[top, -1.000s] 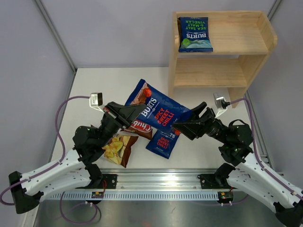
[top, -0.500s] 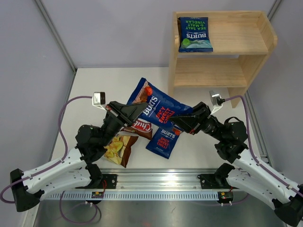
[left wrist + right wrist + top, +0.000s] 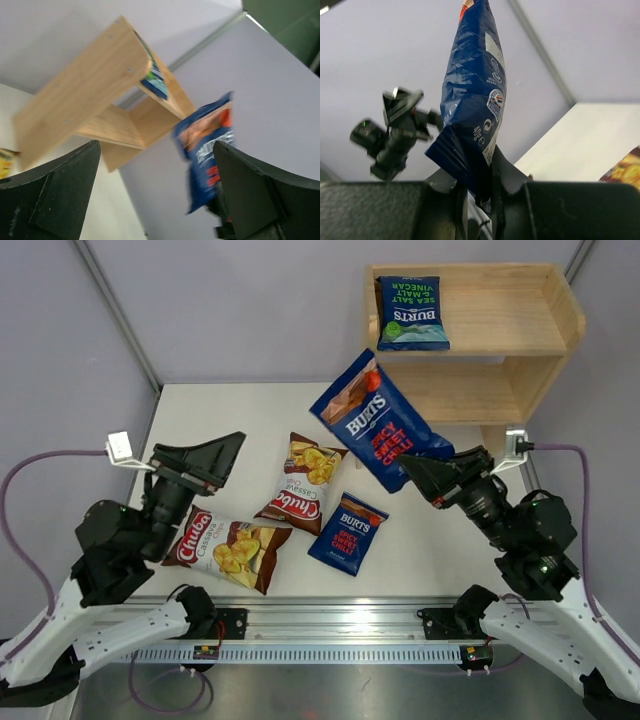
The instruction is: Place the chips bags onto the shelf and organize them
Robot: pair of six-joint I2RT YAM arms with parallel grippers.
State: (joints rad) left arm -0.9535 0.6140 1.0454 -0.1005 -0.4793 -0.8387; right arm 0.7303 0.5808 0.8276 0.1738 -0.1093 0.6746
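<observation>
My right gripper (image 3: pixel 415 472) is shut on the bottom edge of a large dark blue red-lettered Burts bag (image 3: pixel 375 420), held in the air just left of the wooden shelf (image 3: pixel 500 310). In the right wrist view the bag (image 3: pixel 470 100) stands up from between the closed fingers (image 3: pixel 477 185). A green-lettered Burts bag (image 3: pixel 410 312) lies on the top tier. My left gripper (image 3: pixel 225 460) is open and holds nothing, back at the left. On the table lie two Chuba bags (image 3: pixel 305 483) (image 3: pixel 228 543) and a small red-lettered Burts bag (image 3: pixel 347 532).
The left wrist view looks up at the shelf (image 3: pixel 100 100), its green-lettered bag (image 3: pixel 152 80) and the lifted blue bag (image 3: pixel 207 150) between my wide fingers (image 3: pixel 55 195). The shelf's lower tier (image 3: pixel 440 400) is bare. Grey walls enclose the white table (image 3: pixel 230 410).
My left gripper let go of the large blue bag, opened and drew back left. My right gripper shut on it and carried it up and right toward the shelf, uncovering the Chuba bags.
</observation>
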